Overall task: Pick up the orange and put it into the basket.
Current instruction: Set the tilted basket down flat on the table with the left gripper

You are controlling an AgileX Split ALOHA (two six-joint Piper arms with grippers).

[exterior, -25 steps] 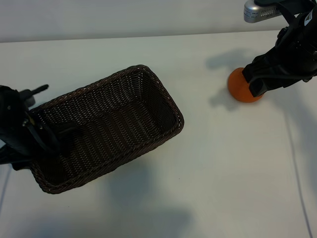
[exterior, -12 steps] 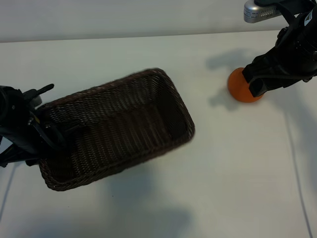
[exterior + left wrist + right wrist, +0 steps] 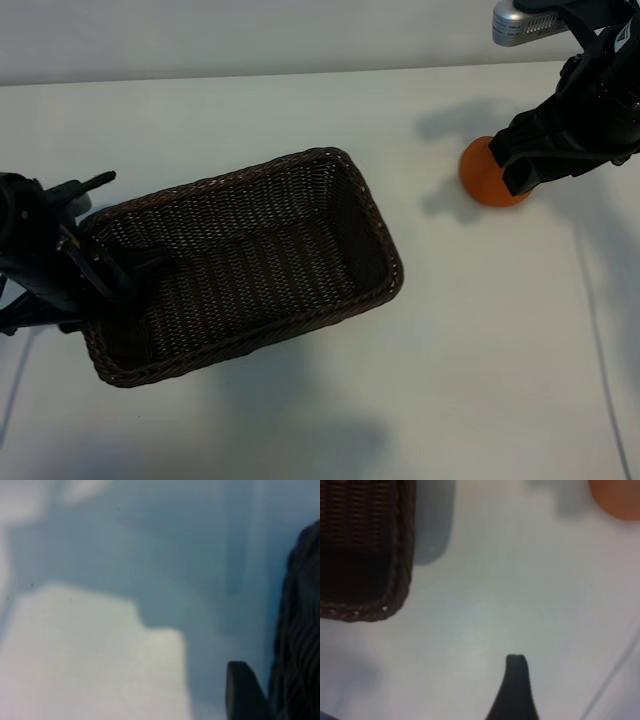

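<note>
Orange (image 3: 485,175) sits on the white bench (image 3: 450,330), well right of the basket (image 3: 245,265), partly hidden by the right gripper (image 3: 520,165), jaws apart, not holding it. Left gripper (image 3: 105,275) is at the basket's left end, clamped on its rim.

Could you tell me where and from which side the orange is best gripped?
Probably across its round middle, coming from above. The orange sits bare on the white table, apart from the basket, with open space around it. The right gripper hangs over it, hiding its far side.
</note>
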